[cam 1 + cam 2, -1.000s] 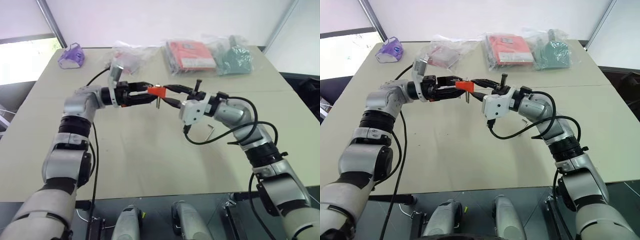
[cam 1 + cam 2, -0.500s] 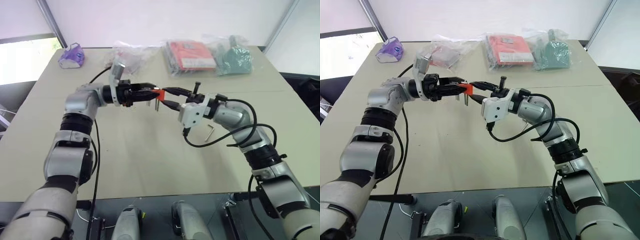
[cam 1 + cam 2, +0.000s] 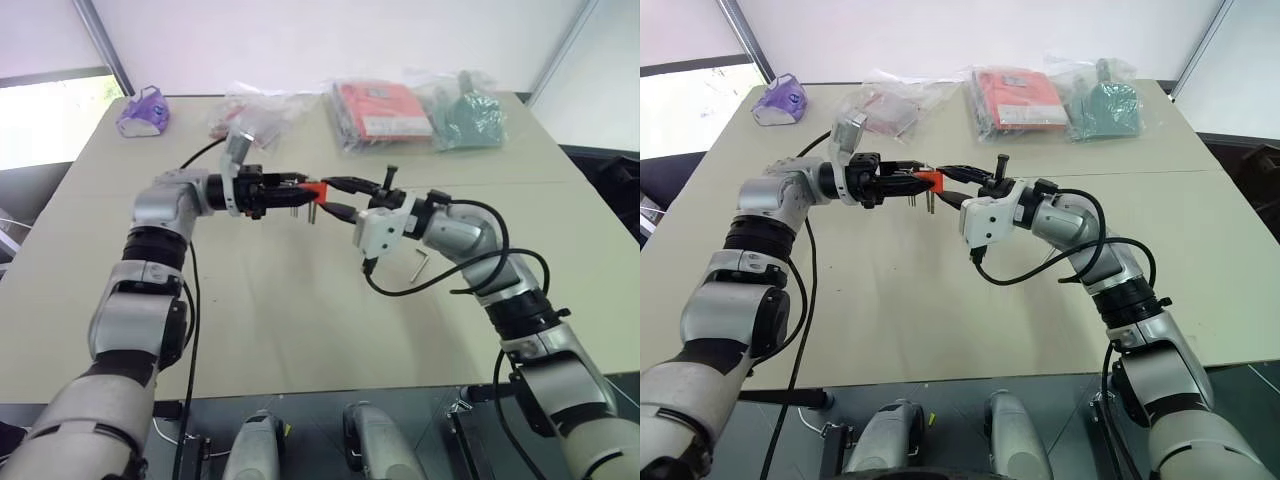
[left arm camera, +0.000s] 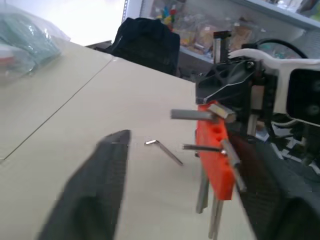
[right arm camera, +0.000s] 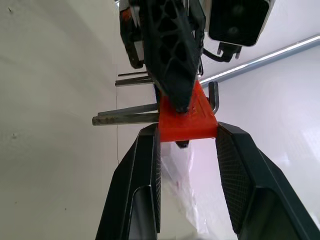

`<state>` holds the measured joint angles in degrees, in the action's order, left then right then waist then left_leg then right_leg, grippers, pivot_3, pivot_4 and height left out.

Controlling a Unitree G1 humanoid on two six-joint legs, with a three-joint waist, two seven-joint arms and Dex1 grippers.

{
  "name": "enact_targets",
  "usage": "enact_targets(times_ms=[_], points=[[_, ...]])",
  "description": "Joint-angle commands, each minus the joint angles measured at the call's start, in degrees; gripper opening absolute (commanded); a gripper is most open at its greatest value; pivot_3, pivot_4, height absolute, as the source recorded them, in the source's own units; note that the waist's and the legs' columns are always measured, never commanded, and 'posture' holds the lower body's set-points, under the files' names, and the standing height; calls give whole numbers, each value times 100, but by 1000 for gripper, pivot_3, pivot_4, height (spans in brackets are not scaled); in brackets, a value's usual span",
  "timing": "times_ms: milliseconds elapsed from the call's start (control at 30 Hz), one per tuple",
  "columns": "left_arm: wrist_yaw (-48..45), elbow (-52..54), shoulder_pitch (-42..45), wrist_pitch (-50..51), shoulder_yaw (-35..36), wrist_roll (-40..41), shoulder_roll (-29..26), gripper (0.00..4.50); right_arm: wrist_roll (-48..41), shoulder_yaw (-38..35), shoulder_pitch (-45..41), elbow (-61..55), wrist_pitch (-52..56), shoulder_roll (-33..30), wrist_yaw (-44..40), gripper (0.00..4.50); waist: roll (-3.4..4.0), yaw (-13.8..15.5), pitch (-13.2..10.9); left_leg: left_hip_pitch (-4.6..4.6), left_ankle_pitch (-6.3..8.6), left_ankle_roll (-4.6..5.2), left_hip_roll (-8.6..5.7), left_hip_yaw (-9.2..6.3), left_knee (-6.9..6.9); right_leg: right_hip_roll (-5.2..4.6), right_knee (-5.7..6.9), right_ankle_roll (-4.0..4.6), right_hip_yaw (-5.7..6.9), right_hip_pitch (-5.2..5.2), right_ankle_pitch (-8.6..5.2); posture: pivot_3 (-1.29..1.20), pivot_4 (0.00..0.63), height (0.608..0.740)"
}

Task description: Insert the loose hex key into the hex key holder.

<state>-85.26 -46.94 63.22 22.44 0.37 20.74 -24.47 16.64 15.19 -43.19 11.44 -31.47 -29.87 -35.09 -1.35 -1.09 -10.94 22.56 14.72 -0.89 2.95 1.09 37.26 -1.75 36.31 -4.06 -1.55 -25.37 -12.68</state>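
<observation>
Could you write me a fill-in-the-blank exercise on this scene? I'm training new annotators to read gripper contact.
1. The hex key holder is clamped between the fingers of the ____ gripper.
2. The loose hex key lies on the ____.
3. The holder's plastic block is coloured ____.
4. The left gripper reaches the holder from the side ____ the right gripper.

Missing words: right; table; orange-red; opposite

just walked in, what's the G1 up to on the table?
It holds the small orange-red plastic hex key holder in mid-air above the beige table, between its two arms. The right pincer is clamped on the block, which has several thin metal keys sticking out. The left pincer is at the block from the other side, its fingers apart around it. The loose grey L-shaped hex key lies on the table near the right arm, not picked up yet.
</observation>
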Motion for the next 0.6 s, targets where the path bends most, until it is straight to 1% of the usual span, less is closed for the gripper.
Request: enact_targets(times_ms=[33, 200, 233, 300, 467, 500, 600], points=[[19, 13, 138, -163, 52, -48, -17, 3637, -102, -102, -95, -172, -88, 36, 83, 1001, 0, 1, 0, 0, 0, 0, 0, 0, 0, 0, 0, 0, 0, 0, 0, 0, 150, 740], [20, -23, 148, -187, 87, -60, -4, 3637, -88, -94, -86, -186, -88, 49, 90, 1001, 0, -3, 0, 0, 0, 0, 0, 0, 0, 0, 0, 0, 0, 0, 0, 0, 150, 740], [22, -34, 154, -200, 101, -56, 3, 3420, -85, -88, -82, -194, -87, 53, 88, 1001, 0, -2, 0, 0, 0, 0, 0, 0, 0, 0, 0, 0, 0, 0, 0, 0, 150, 740], [14, -37, 163, -186, 123, -36, 9, 2776, -78, -77, -64, -220, -82, 58, 84, 1001, 0, 1, 0, 0, 0, 0, 0, 0, 0, 0, 0, 0, 0, 0, 0, 0, 150, 740], [-12, -9, 149, -161, 155, -23, 24, 352, -34, -23, -26, -252, -105, 13, 65, 1001, 0, 3, 0, 0, 0, 0, 0, 0, 1, 0, 1, 0, 0, 0, 0, 0, 150, 740], [-15, 6, 141, -151, 157, -18, 25, 11, -31, -21, -21, -257, -105, 10, 67, 1001, 0, 3, 0, 0, 0, 0, 0, 0, 1, 0, 1, 0, 0, 0, 0, 0, 150, 740], [5, 53, 110, -139, 147, -21, 31, 11, -11, -10, -14, -261, -108, -5, 54, 1001, 0, -9, 0, 0, 0, 0, 0, 0, 1, 0, 1, 0, 0, 0, 0, 0, 150, 740]])
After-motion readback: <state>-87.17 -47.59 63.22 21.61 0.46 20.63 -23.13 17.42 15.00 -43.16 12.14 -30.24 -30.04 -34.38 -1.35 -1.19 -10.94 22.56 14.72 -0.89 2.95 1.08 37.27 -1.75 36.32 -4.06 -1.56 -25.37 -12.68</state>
